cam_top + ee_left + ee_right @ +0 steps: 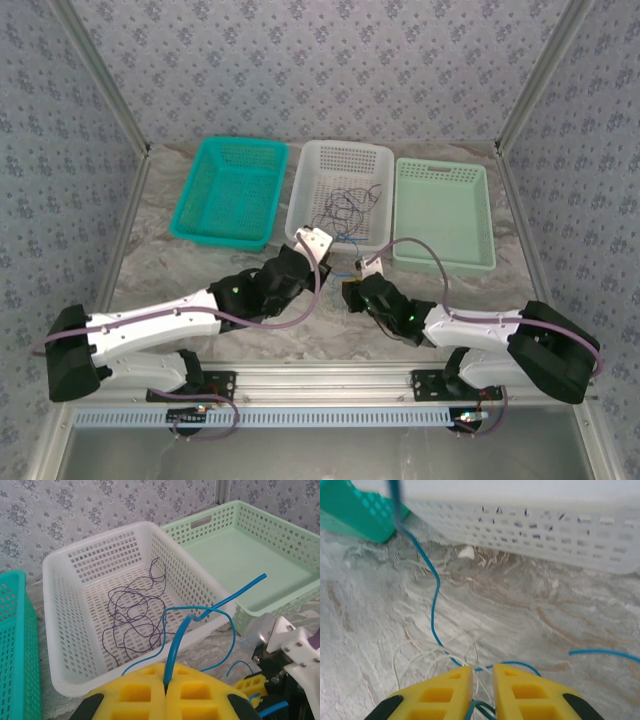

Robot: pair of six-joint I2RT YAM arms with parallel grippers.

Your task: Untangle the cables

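The left claw is clamped shut on a blue cable. The strand comes up out of the seam between the two yellow fingers, kinks, and runs on to a free end in the air in front of the pale green basket. A second, thinner blue length loops down beside it towards the right arm.

The right claw hangs low over the marbled table, its yellow fingers drawn close but with a narrow gap between them. Blue cable lies in that gap. I cannot tell whether the pads are pinching it or merely standing either side of it. From there the blue cable climbs away across the table towards the teal basket. A few pale whitish cables lie loose on the table just in front of the fingertips.

A tangle of dark, thin cables lies on the floor of the white basket, the middle one of the three, with neither claw touching it.
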